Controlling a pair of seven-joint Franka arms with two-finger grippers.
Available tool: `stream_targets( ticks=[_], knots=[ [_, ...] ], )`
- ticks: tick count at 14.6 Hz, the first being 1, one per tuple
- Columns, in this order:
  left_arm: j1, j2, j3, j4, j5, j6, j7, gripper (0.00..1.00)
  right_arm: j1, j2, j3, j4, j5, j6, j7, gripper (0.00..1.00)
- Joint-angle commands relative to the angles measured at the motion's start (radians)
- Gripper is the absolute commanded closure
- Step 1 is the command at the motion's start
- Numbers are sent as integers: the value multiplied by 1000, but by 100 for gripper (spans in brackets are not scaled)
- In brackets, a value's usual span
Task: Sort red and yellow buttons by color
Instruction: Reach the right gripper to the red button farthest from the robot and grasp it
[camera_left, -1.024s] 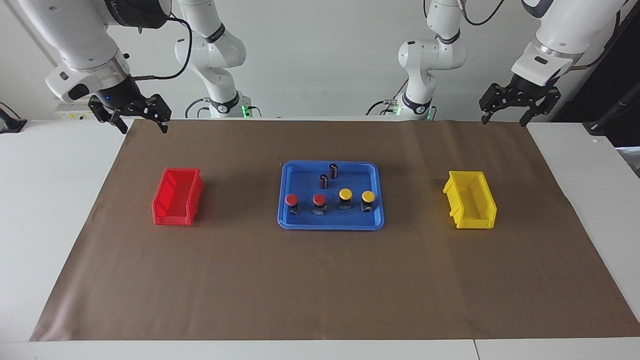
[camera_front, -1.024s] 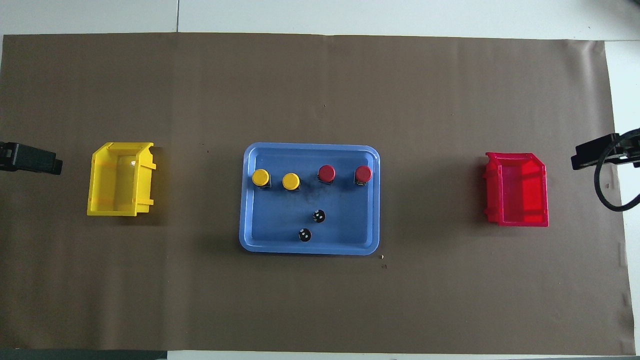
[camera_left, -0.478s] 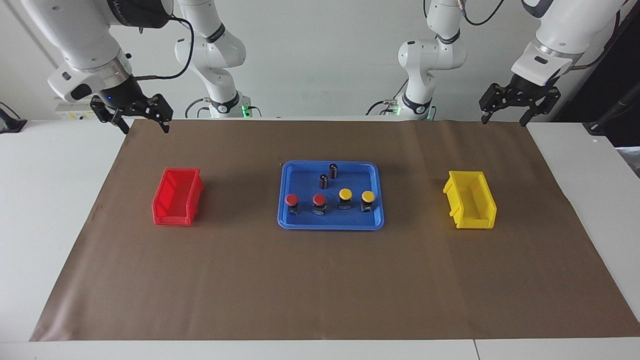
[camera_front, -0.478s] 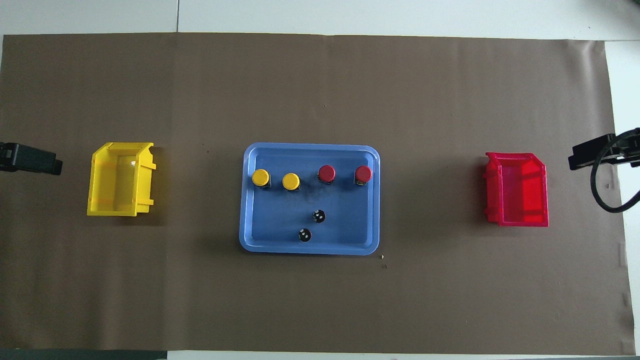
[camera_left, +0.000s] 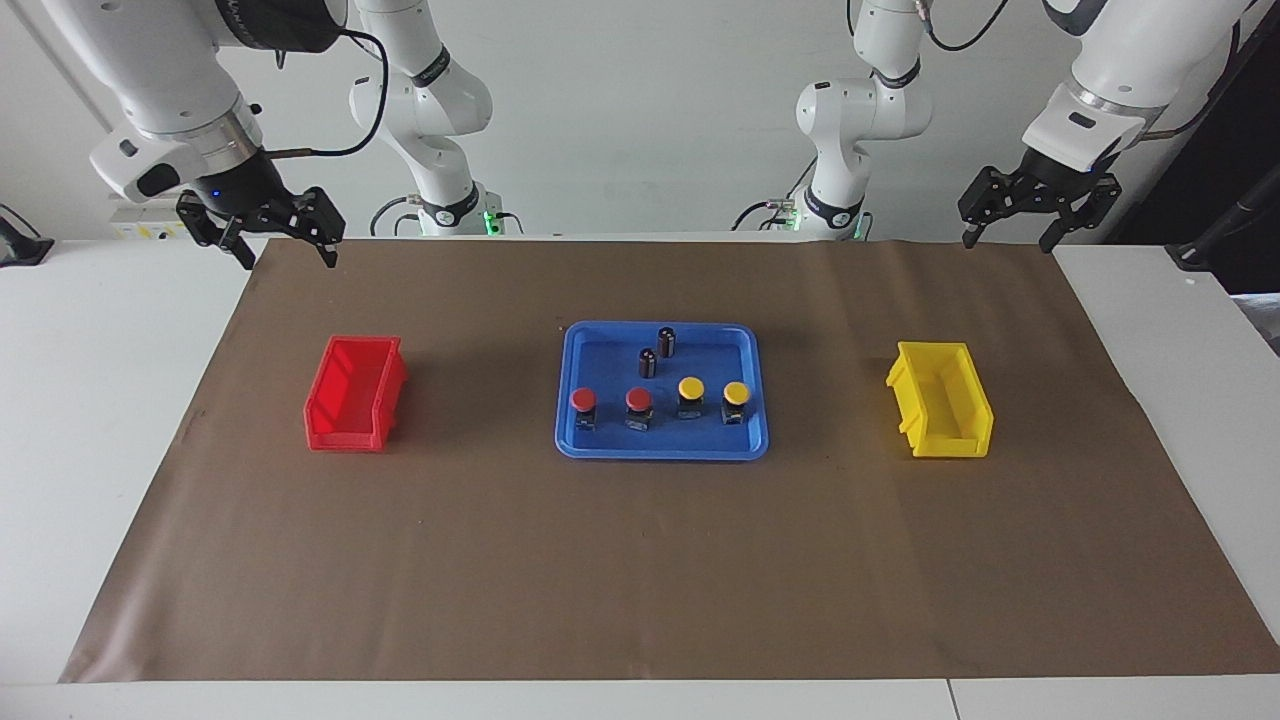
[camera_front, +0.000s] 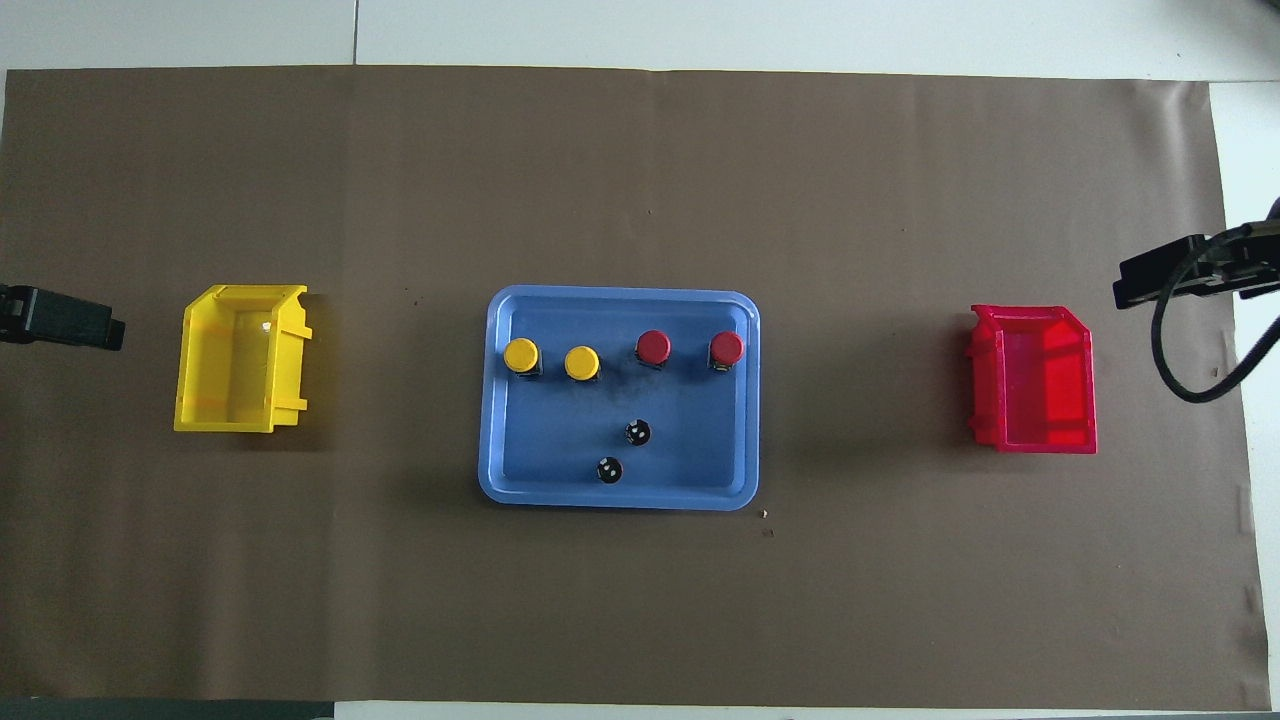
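Nothing had been sorted: all four buttons stood in a row on the blue tray (camera_left: 760, 400) in the middle of the table, two red buttons (camera_left: 583, 401) (camera_left: 639, 401) toward the right arm's end and two yellow buttons (camera_left: 691, 388) (camera_left: 737, 393) toward the left arm's end. Two small dark cylinders (camera_left: 666, 342) (camera_left: 648, 362) stood on the same tray, nearer to the robots. The red bin (camera_left: 355, 393) and the yellow bin (camera_left: 940, 399) lay well apart from the tray, one toward each end, both empty. The right gripper (camera_left: 278, 240) hung in the air with its fingers spread and nothing between them; the left gripper (camera_left: 1010, 225) waited likewise, fingers apart and empty. The buttons stood close together, so a descending finger could probably clip a neighbour and tip it. The round caps on narrow bodies might slip from a high grip. A reach from the robots' end could also knock over a cylinder.
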Motion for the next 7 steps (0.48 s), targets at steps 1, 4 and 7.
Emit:
stream_targets(
  ticks=[1,4,7],
  knots=[
    [14,-30,-6,-29,-14,-4,13,0,123,117,41,79,-6,30,165,0],
    [14,-30,-5,-29,-16,-4,13,0,288,255,49,165,-5,131,408,0],
    [14,-30,-6,-29,-16,-4,13,0,372,251,49,-31,-5,376,508,0]
  ],
)
